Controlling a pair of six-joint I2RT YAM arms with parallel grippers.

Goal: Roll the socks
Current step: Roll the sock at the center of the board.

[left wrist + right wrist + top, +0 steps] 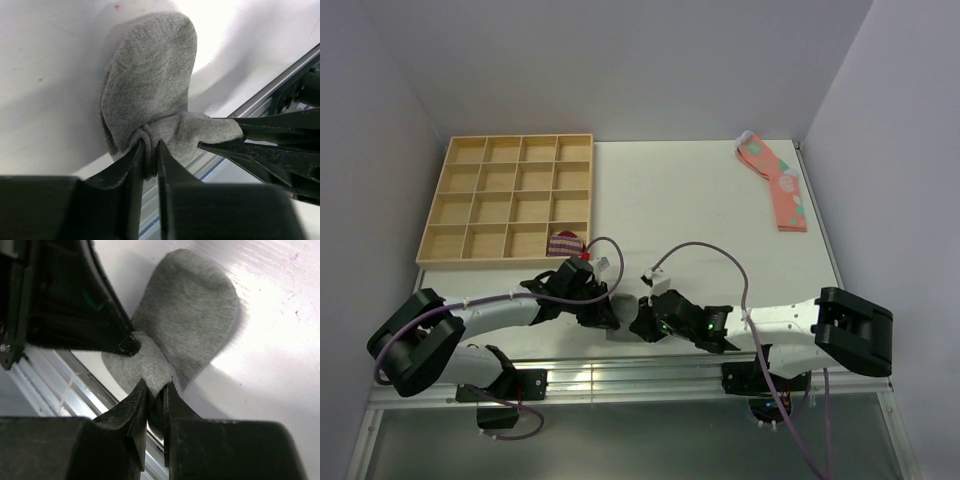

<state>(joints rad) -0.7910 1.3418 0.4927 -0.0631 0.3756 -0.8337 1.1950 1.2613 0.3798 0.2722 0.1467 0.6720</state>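
The grey sock (150, 85) lies at the table's near edge, its toe end flat on the white surface. My left gripper (150, 150) is shut on a bunched fold at its near end. My right gripper (156, 392) is shut on the same end from the other side; the sock's toe (192, 305) points away from it. In the top view both grippers (610, 315) (642, 325) meet over the sock (623, 325), which shows mostly in the gap between them. The dark cuff stripes do not show.
A wooden compartment tray (508, 200) stands at the back left, with a small purple-striped sock bundle (565, 243) in its near right cell. Pink spotted socks (778, 185) lie at the back right. A metal rail (640, 380) runs along the table's near edge.
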